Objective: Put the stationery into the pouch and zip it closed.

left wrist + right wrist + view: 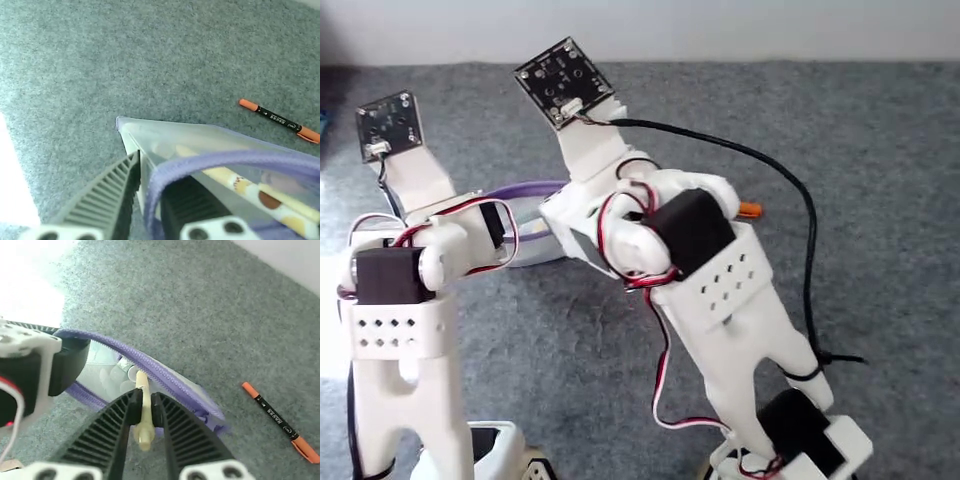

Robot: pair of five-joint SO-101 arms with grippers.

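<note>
While the left gripper (142,167) is clamped on the rim of the clear, purple-zippered pouch (200,137), which lies open on the grey carpet (100,60), the right gripper (144,399) pinches a slim cream pen (144,435) just above its mouth. A black marker (275,422) with orange ends lies apart from the pouch, and a cream, brown-spotted pencil (250,192) sits inside it.

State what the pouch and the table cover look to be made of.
Pouch: soft translucent plastic, probably vinyl, since its contents show through the wall. The purple zip tape on its rim looks woven. Table cover: grey felt or short-pile carpet, matte and fuzzy.
</note>
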